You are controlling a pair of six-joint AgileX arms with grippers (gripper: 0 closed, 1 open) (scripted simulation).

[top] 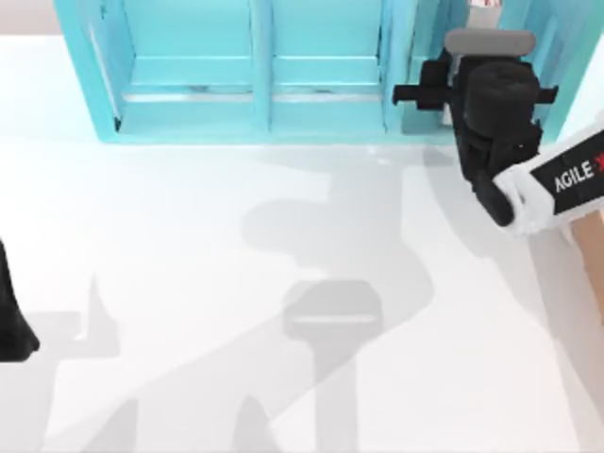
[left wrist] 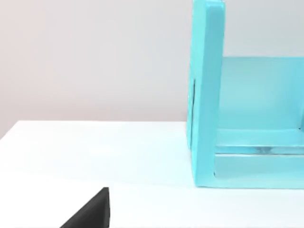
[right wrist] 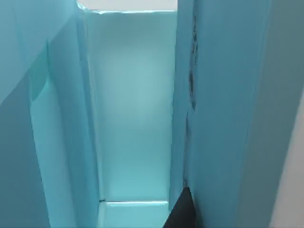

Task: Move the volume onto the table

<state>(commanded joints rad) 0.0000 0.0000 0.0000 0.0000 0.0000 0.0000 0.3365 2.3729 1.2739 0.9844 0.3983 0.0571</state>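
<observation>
The right gripper is at the shelf unit, at about one o'clock on the table, reaching into its rightmost compartment: the reaching step, by my reading. The volume appears to stand upright there, just beside one dark fingertip. Whether the fingers are apart or together I cannot tell. Next comes clamping the volume and drawing it out. The left arm sits parked at nine o'clock.

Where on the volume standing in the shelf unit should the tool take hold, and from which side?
Probably across its flat covers, near the front edge, coming in from the shelf unit's open front above the table, where the right tool is. The volume stands upright in the rightmost compartment, walled on both sides. The left tool sits parked at the table's left edge.
</observation>
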